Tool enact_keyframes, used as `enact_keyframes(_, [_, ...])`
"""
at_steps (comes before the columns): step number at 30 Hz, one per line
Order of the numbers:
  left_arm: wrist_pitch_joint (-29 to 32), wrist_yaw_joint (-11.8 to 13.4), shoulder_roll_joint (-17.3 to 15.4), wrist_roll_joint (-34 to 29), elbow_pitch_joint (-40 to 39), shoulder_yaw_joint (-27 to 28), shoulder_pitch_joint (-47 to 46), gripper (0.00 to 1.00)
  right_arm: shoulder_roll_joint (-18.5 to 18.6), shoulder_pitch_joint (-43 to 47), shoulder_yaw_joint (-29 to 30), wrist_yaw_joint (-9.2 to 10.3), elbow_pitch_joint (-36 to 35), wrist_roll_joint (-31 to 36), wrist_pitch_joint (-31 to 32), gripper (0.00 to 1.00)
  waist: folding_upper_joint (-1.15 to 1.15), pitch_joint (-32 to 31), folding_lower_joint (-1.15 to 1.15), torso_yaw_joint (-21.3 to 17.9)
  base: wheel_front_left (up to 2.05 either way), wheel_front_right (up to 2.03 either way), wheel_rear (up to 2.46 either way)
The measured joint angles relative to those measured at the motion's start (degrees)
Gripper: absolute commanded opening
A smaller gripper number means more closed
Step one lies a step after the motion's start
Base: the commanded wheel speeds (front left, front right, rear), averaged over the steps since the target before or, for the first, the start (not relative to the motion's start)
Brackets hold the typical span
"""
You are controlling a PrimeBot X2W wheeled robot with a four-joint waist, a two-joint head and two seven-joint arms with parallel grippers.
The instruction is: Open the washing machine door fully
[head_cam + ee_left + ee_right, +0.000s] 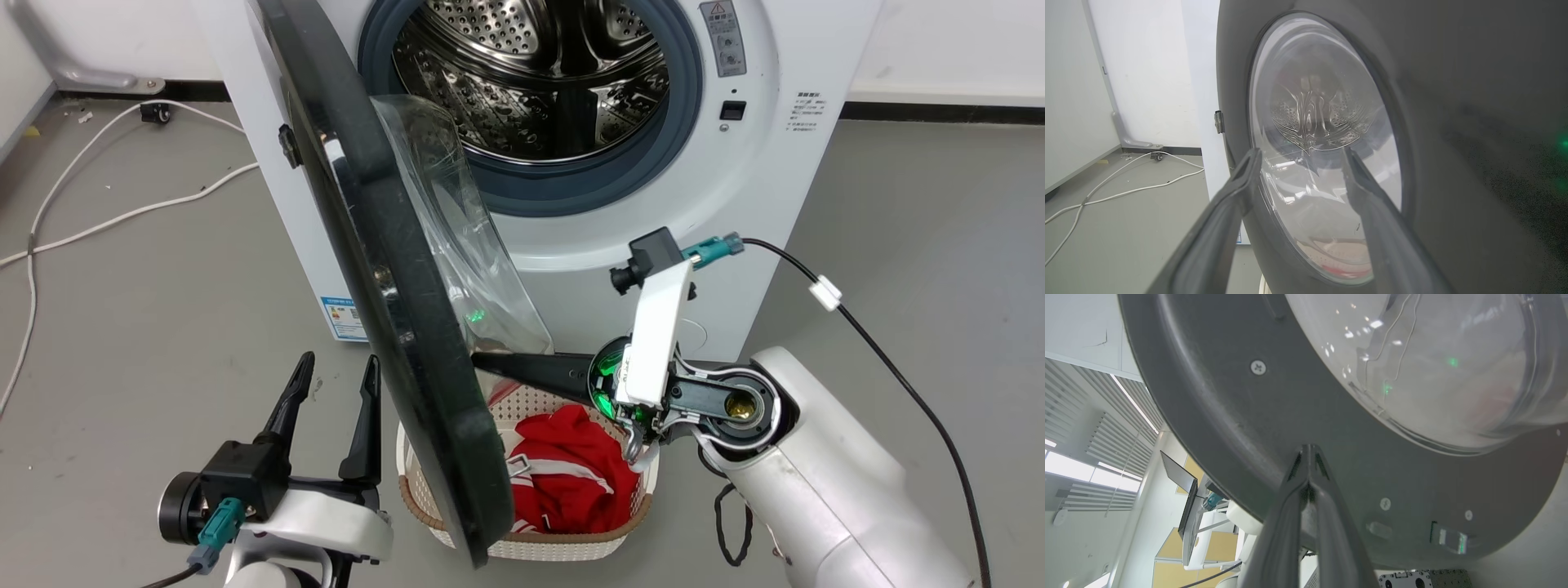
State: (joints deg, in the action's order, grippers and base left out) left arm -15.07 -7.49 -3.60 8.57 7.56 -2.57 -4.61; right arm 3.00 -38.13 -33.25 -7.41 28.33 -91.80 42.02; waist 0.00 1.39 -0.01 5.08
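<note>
The white washing machine (pixel 735 188) stands ahead with its steel drum (pixel 531 73) exposed. The washing machine door (pixel 384 245) is swung out to roughly a right angle and shows edge-on, hinged at the machine's left. My right gripper (pixel 482 361) is shut, its tips resting against the door's inner face below the glass bowl (pixel 457 237). The right wrist view shows that gripper (pixel 1306 449) closed against the grey inner door (pixel 1229 396). My left gripper (pixel 339 363) stands open just outside the door. In the left wrist view this gripper (pixel 1301 152) faces the door's (pixel 1453 102) outer side.
A cream perforated basket (pixel 531 400) with a red garment (pixel 571 482) sits on the floor under the door's lower edge, in front of the machine. White cables (pixel 122 216) trail across the grey floor at the left. A black cable (pixel 898 376) runs from my right wrist.
</note>
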Motion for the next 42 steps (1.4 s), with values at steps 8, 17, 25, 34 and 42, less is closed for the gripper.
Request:
enact_keyframes(8, [0.0, 0.0, 0.21, -0.26, -0.05, 0.44, 0.83, 1.0, -0.12, 4.48, 5.59, 0.0, -0.58, 2.27, -22.72, 1.0, 0.0, -0.81, 0.0, -0.66, 0.0, 0.0, 0.0])
enact_keyframes(17, [0.0, 0.0, 0.34, -0.34, 0.11, 0.91, 1.42, 1.0, 1.34, 15.16, 16.34, 0.0, -1.69, 5.14, -46.41, 1.0, 0.0, -1.48, 0.0, -1.19, 0.0, 0.0, 0.0])
enact_keyframes(25, [0.0, 0.0, 0.4, -0.35, 0.29, 1.81, 2.08, 1.0, 5.11, 24.57, 25.16, 0.0, -4.91, 19.17, -56.97, 1.0, 0.0, -1.77, 0.0, -2.07, 0.0, 0.0, 0.0])
enact_keyframes(34, [0.0, 0.0, 0.52, -0.62, 0.15, 2.63, 2.12, 1.0, 0.32, 32.57, 41.13, -0.08, -24.15, 63.35, -57.11, 1.0, 0.0, -1.55, 0.01, -2.39, 0.0, 0.0, 0.0])
enact_keyframes(42, [0.0, 0.0, 0.55, -0.77, 0.03, 3.22, 1.95, 1.0, -0.05, 38.65, 38.24, -0.09, -36.93, 84.08, -57.11, 1.0, 0.0, -1.38, 0.01, -2.48, 0.0, 0.0, 0.0])
